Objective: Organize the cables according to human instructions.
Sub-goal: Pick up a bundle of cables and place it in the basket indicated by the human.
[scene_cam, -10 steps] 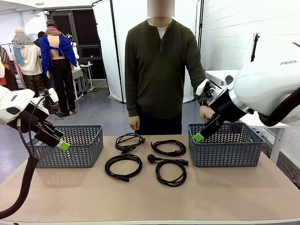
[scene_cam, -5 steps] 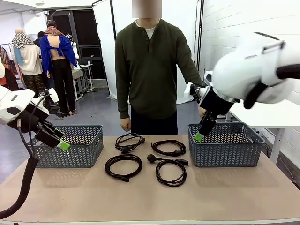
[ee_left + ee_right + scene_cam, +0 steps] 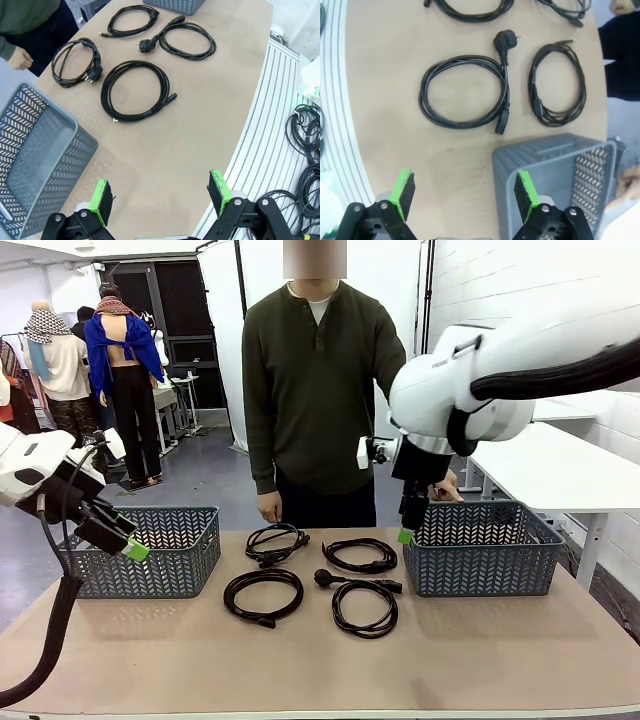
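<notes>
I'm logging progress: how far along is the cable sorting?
Done: nothing; all four cables lie on the table between the left basket and right basket. In hand: nothing; left gripper and right gripper are open, the right hovering at its basket's edge. Left: every cable.

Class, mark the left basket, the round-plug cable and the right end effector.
left basket point(image 3: 172, 562): front view, front wall.
round-plug cable point(image 3: 506, 38): right wrist view, its plug.
right end effector point(image 3: 464, 182): right wrist view, between fingertips.
</notes>
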Tool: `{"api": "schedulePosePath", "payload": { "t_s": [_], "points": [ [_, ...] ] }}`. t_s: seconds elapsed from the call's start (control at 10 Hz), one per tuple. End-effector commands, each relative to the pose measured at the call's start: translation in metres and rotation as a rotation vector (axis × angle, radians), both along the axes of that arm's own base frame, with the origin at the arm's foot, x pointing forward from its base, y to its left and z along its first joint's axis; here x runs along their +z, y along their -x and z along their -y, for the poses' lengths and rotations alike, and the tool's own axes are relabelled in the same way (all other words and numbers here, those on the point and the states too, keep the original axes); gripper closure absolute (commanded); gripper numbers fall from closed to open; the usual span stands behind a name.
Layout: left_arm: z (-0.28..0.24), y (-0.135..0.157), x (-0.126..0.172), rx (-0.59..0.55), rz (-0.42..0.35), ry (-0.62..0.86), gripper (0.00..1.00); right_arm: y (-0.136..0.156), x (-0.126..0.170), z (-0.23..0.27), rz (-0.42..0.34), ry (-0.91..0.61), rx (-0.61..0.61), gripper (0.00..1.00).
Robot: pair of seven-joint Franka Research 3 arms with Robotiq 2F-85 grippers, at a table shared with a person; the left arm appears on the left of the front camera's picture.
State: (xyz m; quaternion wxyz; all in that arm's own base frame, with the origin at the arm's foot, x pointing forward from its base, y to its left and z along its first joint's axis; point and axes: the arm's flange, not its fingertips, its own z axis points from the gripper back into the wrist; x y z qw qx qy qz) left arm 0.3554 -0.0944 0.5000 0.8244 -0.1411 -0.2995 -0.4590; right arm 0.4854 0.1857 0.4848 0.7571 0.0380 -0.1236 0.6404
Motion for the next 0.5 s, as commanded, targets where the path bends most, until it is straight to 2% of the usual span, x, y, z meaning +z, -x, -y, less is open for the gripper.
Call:
{"api": "schedulePosePath", "payload": {
  "t_s": [0.0,0.2,0.4],
  "points": [
    [-0.0024,-0.0014,-0.0012,-0.013,-0.003,0.014,0.0,-0.0202,-0.0096,-0.0037,0.017,0.018,0.084,0.0],
    [-0.0024,-0.0014,-0.0012,-0.013,-0.003,0.014,0.0,-0.0246,-0.0186,-0.0067,0.023,0.008,0.054,0.0],
    [-0.0024,-0.0014,-0.0012,-0.013,-0.003,0.014,0.0,-0.0162,-0.0147,-0.0111,-0.005,0.02,0.053,0.0]
  ]
}}
